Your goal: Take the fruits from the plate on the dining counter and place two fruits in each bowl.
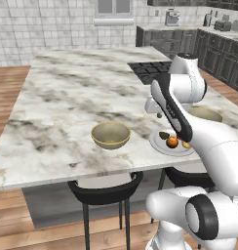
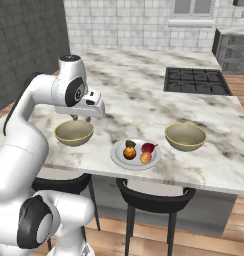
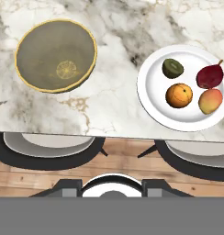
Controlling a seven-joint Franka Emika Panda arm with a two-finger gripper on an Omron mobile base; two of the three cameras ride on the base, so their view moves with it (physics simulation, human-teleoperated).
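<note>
Four fruits lie on the pale plate (image 3: 153,92): a dark brown-green one (image 3: 172,68), a dark red one (image 3: 210,76), an orange one (image 3: 179,95) and a yellowish-peach one (image 3: 210,101). The plate (image 2: 119,155) sits near the front edge of the marble dining counter (image 2: 139,100), between two empty tan bowls (image 2: 74,132) (image 2: 185,136). My gripper (image 2: 81,120) hangs open and empty between the left bowl (image 3: 56,55) and the plate, well above the counter. In the left base view my arm covers part of the far bowl (image 1: 208,113) and of the plate (image 1: 157,141).
Two dark stools (image 2: 154,200) (image 1: 106,190) are tucked under the counter's front edge. A black cooktop (image 2: 196,80) is set into the far right of the counter. Dark grey cabinets (image 1: 213,53) line the back wall. Bare marble stretches behind the bowls.
</note>
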